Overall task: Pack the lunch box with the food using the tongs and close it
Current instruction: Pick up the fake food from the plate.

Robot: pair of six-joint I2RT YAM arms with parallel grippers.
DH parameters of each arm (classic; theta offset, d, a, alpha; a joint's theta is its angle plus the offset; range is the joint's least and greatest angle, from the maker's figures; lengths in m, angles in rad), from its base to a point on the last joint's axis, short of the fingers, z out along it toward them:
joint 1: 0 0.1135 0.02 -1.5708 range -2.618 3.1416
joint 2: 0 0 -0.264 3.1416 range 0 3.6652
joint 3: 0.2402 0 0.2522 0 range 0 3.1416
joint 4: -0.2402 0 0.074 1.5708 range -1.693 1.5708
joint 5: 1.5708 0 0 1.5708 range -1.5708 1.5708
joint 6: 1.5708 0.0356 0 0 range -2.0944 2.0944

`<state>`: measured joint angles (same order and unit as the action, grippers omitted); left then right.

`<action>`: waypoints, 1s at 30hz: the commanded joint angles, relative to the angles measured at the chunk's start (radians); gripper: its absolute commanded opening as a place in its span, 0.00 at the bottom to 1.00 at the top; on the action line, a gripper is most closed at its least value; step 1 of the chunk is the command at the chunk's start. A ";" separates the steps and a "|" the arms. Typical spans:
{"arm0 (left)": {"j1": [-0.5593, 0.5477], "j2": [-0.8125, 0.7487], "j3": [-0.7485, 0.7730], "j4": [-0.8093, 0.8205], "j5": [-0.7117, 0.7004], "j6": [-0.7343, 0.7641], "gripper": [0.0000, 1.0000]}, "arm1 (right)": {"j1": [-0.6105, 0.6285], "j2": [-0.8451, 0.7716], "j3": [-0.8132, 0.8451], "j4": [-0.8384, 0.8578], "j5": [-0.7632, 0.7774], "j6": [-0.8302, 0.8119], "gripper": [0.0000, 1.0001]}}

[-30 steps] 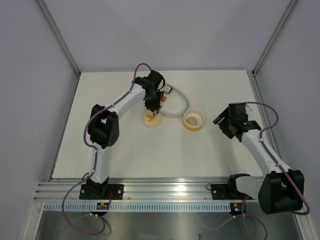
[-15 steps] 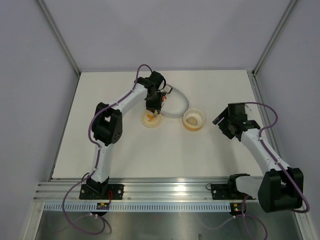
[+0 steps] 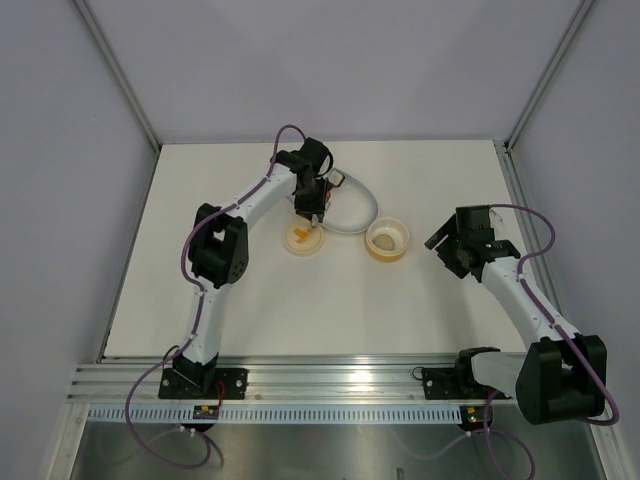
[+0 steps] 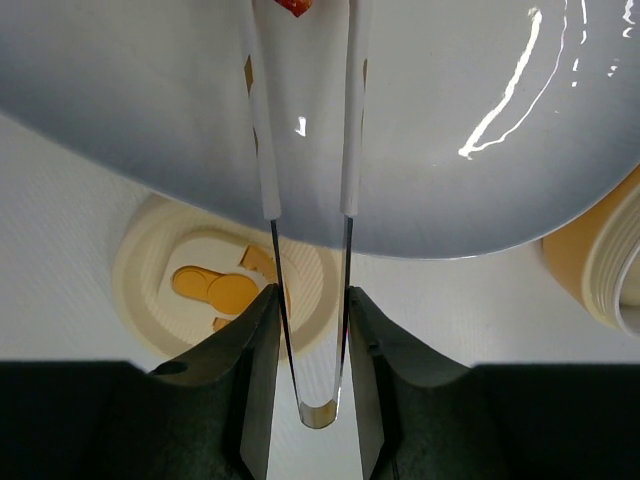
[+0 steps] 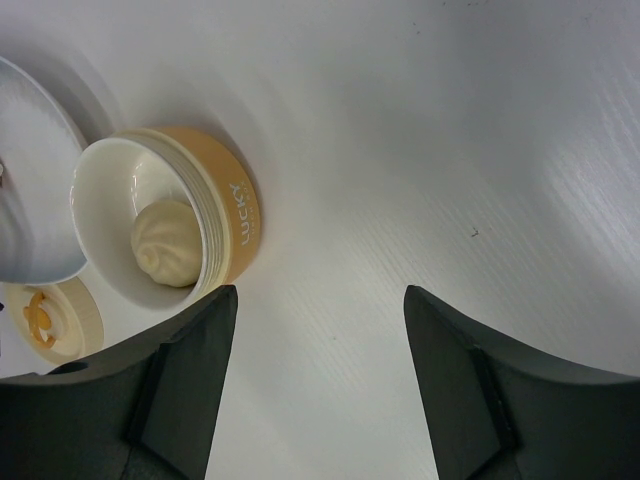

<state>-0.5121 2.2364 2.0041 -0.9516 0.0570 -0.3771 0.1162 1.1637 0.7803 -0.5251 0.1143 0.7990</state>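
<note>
Nearest to me: my left fingers are pinched narrow on the tongs, right by the closed bend, both legs running out ahead. On the other side my right fingers hang wide apart w/ nothing in them, over bare worktop.

Below the tongs' near end sits the lid, orange mark up. Next out is the lunch box, upright just beside the white dish, w/ one pale beige piece inside.

Farthest: the tong tips are over the dish, either side of a red piece that's mostly cut off at the frame edge. Can't tell if they touch it.

Imo the tongs are light, thin, springy and slick, so they could twist in my grip. Squeezing this near the bend prob means the tips close soft. The red bit is prob small + squishy, so take it across the middle, gently. The lunch box looks light, prob slides if bumped.
</note>
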 commanded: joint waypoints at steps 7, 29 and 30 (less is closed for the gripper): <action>0.007 0.034 0.068 0.020 0.047 0.014 0.28 | -0.003 -0.002 0.011 0.004 0.022 -0.015 0.76; -0.006 -0.352 -0.235 0.085 0.095 0.037 0.00 | -0.003 -0.045 0.063 -0.044 0.022 -0.023 0.76; -0.017 -0.365 -0.249 0.083 0.099 0.037 0.00 | -0.003 -0.048 0.063 -0.050 0.027 -0.021 0.76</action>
<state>-0.5148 1.9476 1.7782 -0.9134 0.1081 -0.3576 0.1165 1.1542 0.7937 -0.5495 0.1146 0.7948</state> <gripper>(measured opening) 0.248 0.755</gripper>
